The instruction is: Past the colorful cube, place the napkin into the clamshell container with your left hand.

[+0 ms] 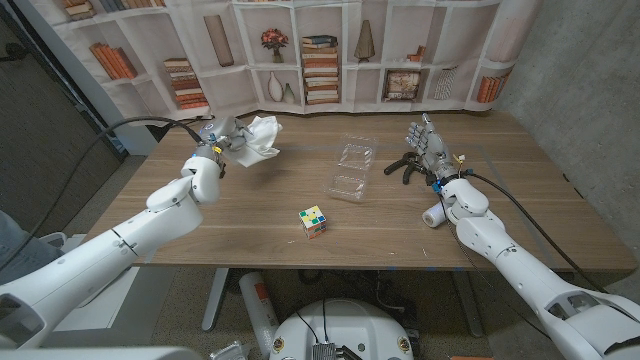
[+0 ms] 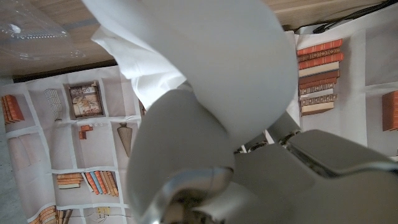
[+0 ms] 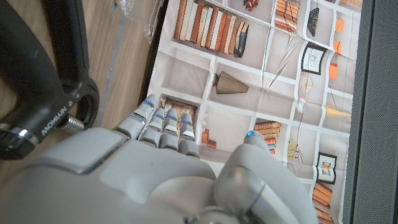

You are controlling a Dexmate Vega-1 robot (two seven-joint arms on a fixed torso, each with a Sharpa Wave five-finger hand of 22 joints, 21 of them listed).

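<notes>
1. Head view: the left hand (image 1: 213, 140) is seen at about ten o'clock on the wooden counter (image 1: 250, 230), raised, with the crumpled white napkin (image 1: 258, 138) gripped in its fingers.
2. The clear clamshell container (image 1: 350, 170) is seen open near the counter's centre, toward one o'clock of the colorful cube (image 1: 313, 221), which lies at about six o'clock; the napkin is well apart from both, toward ten o'clock of the cube.
3. The right hand (image 1: 428, 145) is held upright at about two o'clock, its fingers spread and nothing held; a black clamp (image 1: 405, 167) lies just beside it.
4. Left wrist view: the napkin (image 2: 205, 68) is shown draped over the fingers (image 2: 180, 149).
5. Right wrist view: the right hand (image 3: 155, 168) is shown empty.
</notes>
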